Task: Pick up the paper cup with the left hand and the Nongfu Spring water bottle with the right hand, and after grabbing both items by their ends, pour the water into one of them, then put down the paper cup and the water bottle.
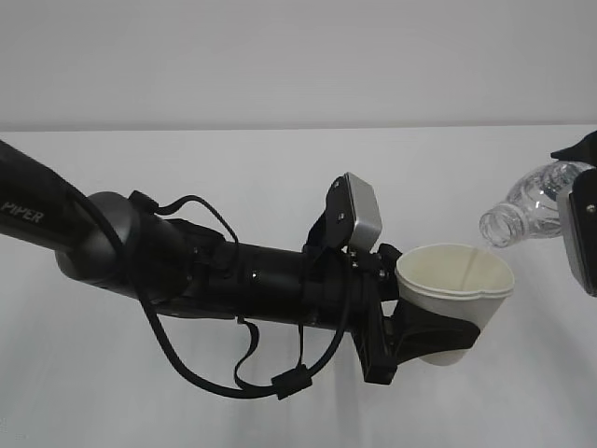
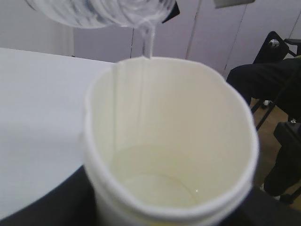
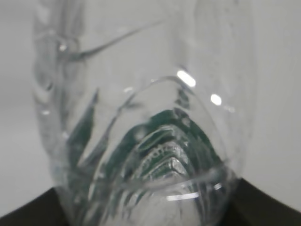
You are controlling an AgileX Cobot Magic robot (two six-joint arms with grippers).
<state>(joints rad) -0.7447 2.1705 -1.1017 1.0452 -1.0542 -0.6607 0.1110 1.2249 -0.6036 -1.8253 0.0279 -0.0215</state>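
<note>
White capital letters reading "PIPER" stand on the black upper link of the left hand point(image 1: 403, 329), at the exterior view's left edge. No other text is legible.

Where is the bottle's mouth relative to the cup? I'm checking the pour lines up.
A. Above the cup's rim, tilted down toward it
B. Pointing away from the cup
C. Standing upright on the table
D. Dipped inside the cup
A: the bottle is tilted with its mouth just above the cup rim, and the left wrist view shows a thin stream falling in.
</note>
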